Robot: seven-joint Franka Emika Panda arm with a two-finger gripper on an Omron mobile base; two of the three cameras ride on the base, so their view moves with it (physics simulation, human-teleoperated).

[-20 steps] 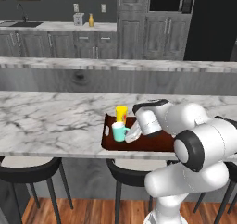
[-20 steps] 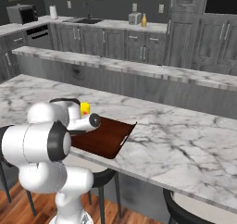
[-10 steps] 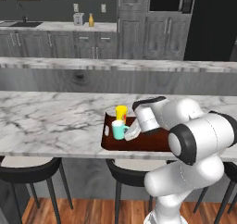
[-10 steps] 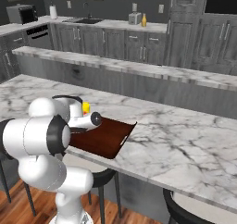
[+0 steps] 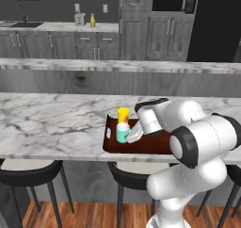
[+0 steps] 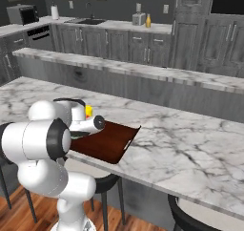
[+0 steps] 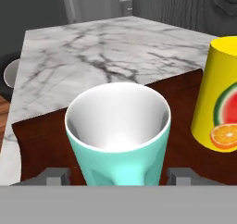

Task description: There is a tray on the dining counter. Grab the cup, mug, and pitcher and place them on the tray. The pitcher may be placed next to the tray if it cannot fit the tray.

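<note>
The teal mug (image 7: 118, 130) stands upright on the dark reddish-brown tray (image 7: 41, 135), white inside showing. My gripper (image 7: 118, 177) is open around it, and each fingertip (image 7: 53, 176) stands a little clear of the mug's sides. The yellow cup (image 7: 220, 112), with a fruit picture on its side, stands on the tray just beside the mug. In the left base view the mug (image 5: 122, 133) and cup (image 5: 123, 115) sit at the left end of the tray (image 5: 141, 144) on the dining counter (image 5: 47, 123), with the gripper (image 5: 134, 135) against the mug. The mustard pitcher (image 5: 92, 20) stands on the far kitchen worktop.
A grey toaster (image 5: 80, 19) stands next to the pitcher, with a sink (image 5: 19, 23) further left. A raised ledge (image 5: 117, 66) runs behind the dining counter. Dark stools (image 5: 28, 173) stand under its front edge. The right part of the tray (image 6: 112, 141) is bare.
The fingers have spread apart and let go of the mug, which stays standing on the tray. The arm has hardly moved.
</note>
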